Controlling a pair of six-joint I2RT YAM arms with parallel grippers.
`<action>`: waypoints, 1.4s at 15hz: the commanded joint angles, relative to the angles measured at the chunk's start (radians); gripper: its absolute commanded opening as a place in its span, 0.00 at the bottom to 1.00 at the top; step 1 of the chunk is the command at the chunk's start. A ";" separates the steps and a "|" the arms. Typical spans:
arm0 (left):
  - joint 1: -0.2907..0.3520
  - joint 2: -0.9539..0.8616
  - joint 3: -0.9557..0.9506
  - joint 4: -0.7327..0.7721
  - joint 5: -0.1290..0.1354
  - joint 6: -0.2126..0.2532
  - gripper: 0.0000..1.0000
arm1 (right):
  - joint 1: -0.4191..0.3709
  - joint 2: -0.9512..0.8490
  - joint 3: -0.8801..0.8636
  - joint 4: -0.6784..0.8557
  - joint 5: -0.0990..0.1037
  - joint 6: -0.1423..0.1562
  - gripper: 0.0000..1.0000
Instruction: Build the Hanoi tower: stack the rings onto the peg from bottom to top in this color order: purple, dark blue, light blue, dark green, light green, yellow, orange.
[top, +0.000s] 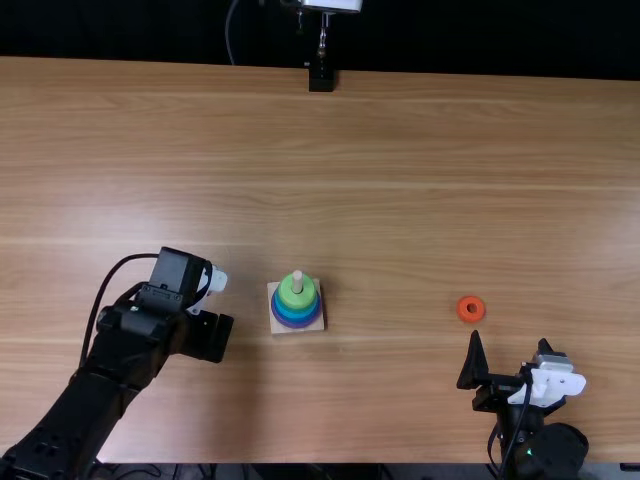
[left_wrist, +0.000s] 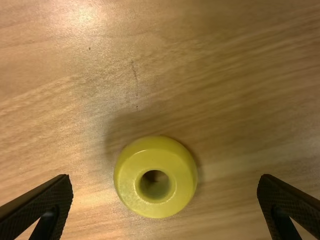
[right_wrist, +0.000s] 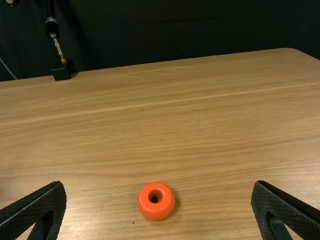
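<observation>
Yellow looks next for the peg (top: 297, 279). Left of the peg, the left gripper (left_wrist: 166, 182) is spread wide and empty over the yellow ring (left_wrist: 127, 180); it should lower, then close. Right of the peg, the orange ring (right_wrist: 156, 213) lies before the right gripper (right_wrist: 158, 187), wide apart and empty.

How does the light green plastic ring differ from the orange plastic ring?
The light green plastic ring is threaded on the pale peg, while the orange plastic ring lies loose on the light brown wooden table. The green ring looks wider than the orange ring. Both are round and lie flat.
</observation>
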 joint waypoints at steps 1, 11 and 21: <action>-0.005 0.030 0.027 -0.001 -0.005 0.011 1.00 | -0.007 -0.013 -0.072 -0.077 0.010 0.003 1.00; -0.004 0.094 0.035 -0.001 -0.002 0.011 1.00 | -0.007 -0.013 -0.072 -0.077 0.012 0.003 1.00; -0.001 0.108 0.032 -0.001 0.010 0.011 0.16 | -0.007 -0.013 -0.072 -0.077 0.010 0.003 1.00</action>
